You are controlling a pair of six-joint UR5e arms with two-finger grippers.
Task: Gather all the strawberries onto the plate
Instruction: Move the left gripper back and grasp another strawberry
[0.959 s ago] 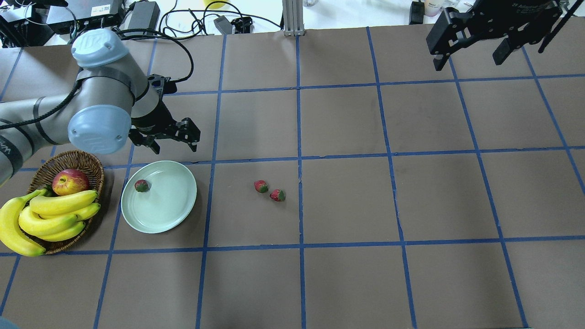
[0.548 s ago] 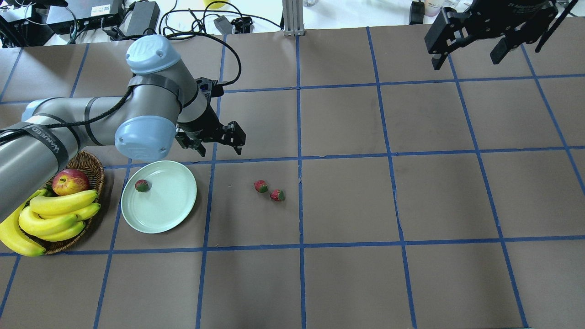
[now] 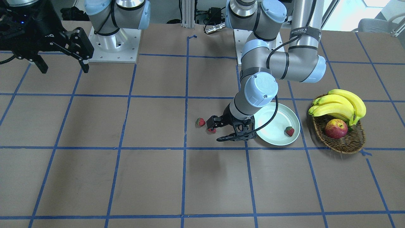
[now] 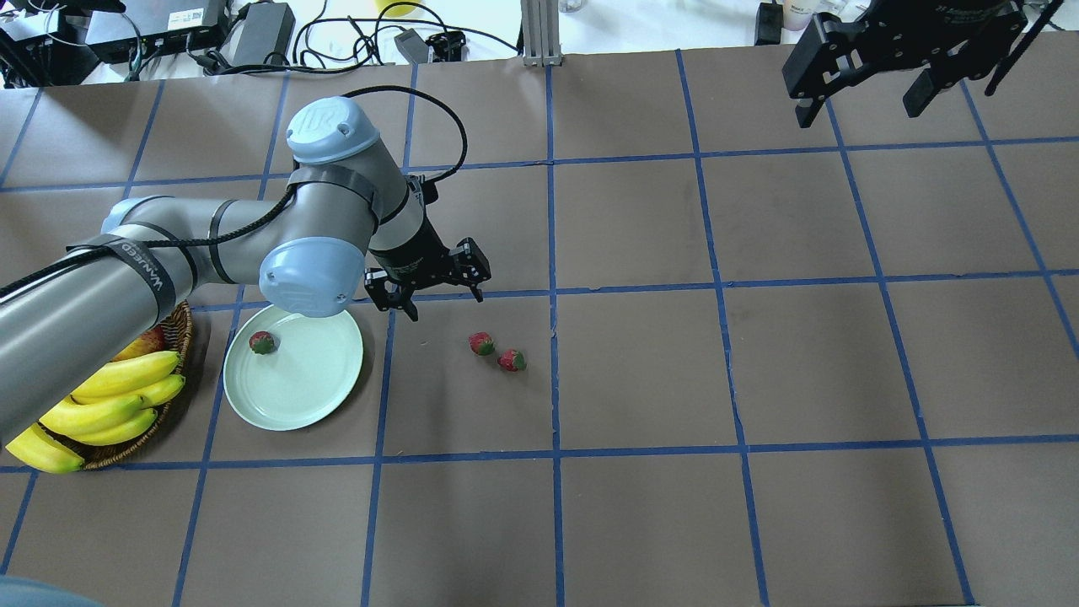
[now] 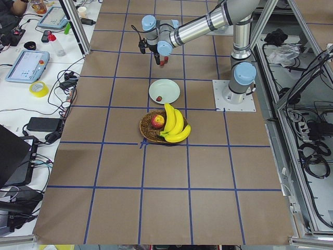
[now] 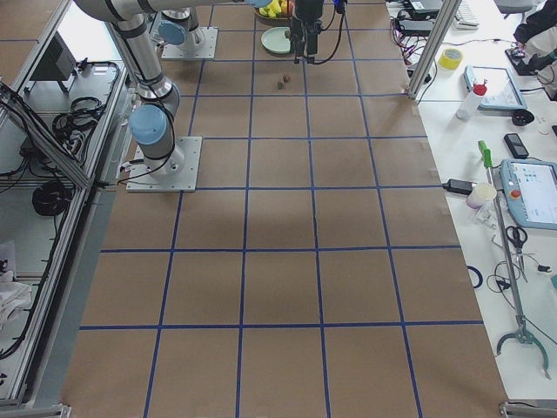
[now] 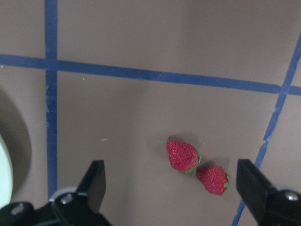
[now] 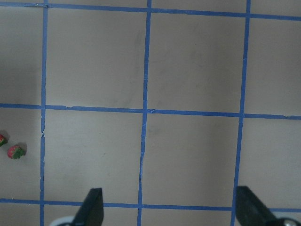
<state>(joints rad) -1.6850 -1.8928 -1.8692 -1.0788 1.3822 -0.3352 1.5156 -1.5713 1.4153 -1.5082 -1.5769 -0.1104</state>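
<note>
Strawberries [image 7: 182,156], small, bright red, seed-dotted, green leafy tips

Silver-grey arm [image 4: 169,244] wears pale-blue caps [image 4: 308,278], black cable [image 4: 464,139], black pincer [image 4: 447,305].

Brown table [image 4: 641,523] carries plate [image 4: 314,398], basket [image 3: 346,148] — and two loose strawberries [image 4: 481,343].

Open room: brown taped table [image 4: 641,371] all round two small red strawberries [image 4: 481,343].
Tight spot: they lie just beside each other.
Obstacle: round mint-white plate [image 4: 312,396], well apart.
</note>
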